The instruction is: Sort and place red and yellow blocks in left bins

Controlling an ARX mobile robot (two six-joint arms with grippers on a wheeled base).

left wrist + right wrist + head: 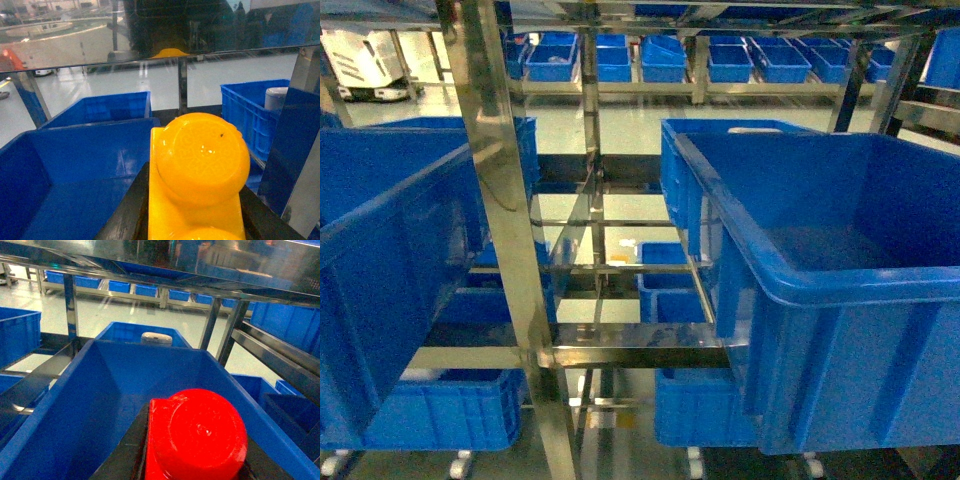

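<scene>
- Yellow block (197, 172): sits between the left gripper's (192, 220) dark jaws, clenched on it, held above a blue bin (75, 175). Not dropped yet.
- Red block (195, 437): likewise gripped by the right gripper (192, 460), held over a deep blue bin (100, 390).
- Head view: neither arm nor block visible, only the steel rack (505, 200) with bins either side of it.
- Judgement: both picks done, both placements left; which bins these are can't be told.
</scene>
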